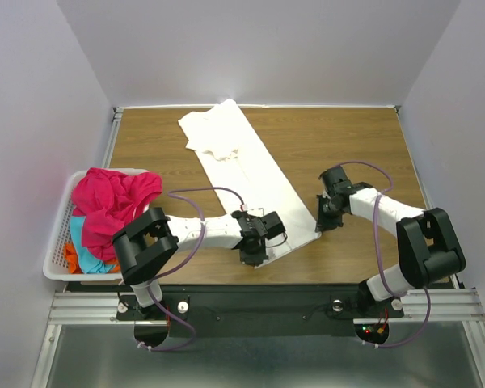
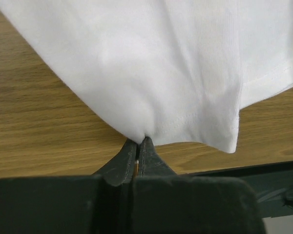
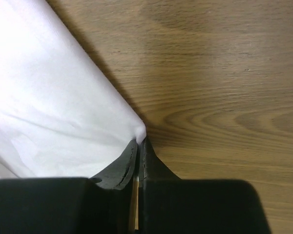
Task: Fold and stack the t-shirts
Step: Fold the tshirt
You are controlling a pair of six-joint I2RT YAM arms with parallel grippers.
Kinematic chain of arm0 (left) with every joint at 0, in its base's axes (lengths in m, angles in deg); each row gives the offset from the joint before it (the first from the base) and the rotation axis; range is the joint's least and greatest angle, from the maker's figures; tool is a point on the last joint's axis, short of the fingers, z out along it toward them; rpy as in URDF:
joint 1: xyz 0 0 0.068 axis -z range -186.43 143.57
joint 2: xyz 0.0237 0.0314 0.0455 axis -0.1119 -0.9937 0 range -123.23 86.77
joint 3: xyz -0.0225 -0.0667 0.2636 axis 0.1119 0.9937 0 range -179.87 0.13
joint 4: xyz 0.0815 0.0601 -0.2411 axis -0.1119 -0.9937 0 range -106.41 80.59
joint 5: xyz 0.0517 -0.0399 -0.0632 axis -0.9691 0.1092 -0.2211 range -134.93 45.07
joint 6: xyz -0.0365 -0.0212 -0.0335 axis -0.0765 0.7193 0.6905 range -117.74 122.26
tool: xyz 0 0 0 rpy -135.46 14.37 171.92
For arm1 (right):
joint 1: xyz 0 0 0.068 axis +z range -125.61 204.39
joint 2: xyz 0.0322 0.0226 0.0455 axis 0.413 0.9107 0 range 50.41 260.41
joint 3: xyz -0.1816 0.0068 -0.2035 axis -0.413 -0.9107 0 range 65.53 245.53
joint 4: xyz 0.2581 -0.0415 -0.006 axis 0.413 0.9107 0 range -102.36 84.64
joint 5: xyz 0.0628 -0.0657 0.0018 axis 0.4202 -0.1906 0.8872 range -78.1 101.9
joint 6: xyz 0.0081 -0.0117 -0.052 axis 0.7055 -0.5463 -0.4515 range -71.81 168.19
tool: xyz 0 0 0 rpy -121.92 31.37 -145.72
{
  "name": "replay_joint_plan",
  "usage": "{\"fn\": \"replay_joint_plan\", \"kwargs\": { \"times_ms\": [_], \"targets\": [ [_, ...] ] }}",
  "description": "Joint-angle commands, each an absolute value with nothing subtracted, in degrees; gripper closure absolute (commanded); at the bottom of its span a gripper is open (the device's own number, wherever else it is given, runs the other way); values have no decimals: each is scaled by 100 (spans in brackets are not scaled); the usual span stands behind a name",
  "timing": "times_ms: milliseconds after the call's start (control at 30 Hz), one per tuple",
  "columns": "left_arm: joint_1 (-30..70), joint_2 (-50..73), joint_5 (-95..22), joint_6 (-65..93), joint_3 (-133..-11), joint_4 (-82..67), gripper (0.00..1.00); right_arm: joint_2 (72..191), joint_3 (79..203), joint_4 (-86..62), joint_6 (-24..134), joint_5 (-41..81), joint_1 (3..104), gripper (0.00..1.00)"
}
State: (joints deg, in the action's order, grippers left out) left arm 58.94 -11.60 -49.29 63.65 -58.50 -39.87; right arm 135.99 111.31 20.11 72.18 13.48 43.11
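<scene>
Now my left gripper (image 2: 138, 142) is pinched tight on the hem of the white t-shirt (image 1: 242, 174), close to one bottom corner. The cloth spreads away ahead of the fingertips over the wooden table (image 1: 347, 145). My right gripper (image 3: 139, 144) is clamped on the other bottom corner, the cloth fanning off to its left. The shirt runs as a long strip between and beyond both grippers. Well off to the left gripper's outer side, the coloured t-shirts (image 1: 113, 198) lie heaped in the white basket (image 1: 61, 275).
</scene>
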Motion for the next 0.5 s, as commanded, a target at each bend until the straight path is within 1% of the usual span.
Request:
{"fn": "replay_joint_plan", "kwargs": {
  "times_ms": [0, 167, 367, 467],
  "targets": [
    [5932, -1554, -5020, 5993, -5392, -4333, 100, 13725, 10991, 2489, 7245, 1601, 4338, 99],
    [6063, -1010, -4774, 5614, -5330, -4623, 100, 13278, 11061, 3148, 7412, 1840, 4338, 99],
    [6652, -377, -3695, 5570, -4866, -4457, 100, 12530, 11158, 4080, 7605, 1717, 4329, 99],
    [6740, 70, -3509, 5763, -4637, -4325, 100, 12258, 11307, 4476, 7614, 1629, 4338, 99]
  ]
}}
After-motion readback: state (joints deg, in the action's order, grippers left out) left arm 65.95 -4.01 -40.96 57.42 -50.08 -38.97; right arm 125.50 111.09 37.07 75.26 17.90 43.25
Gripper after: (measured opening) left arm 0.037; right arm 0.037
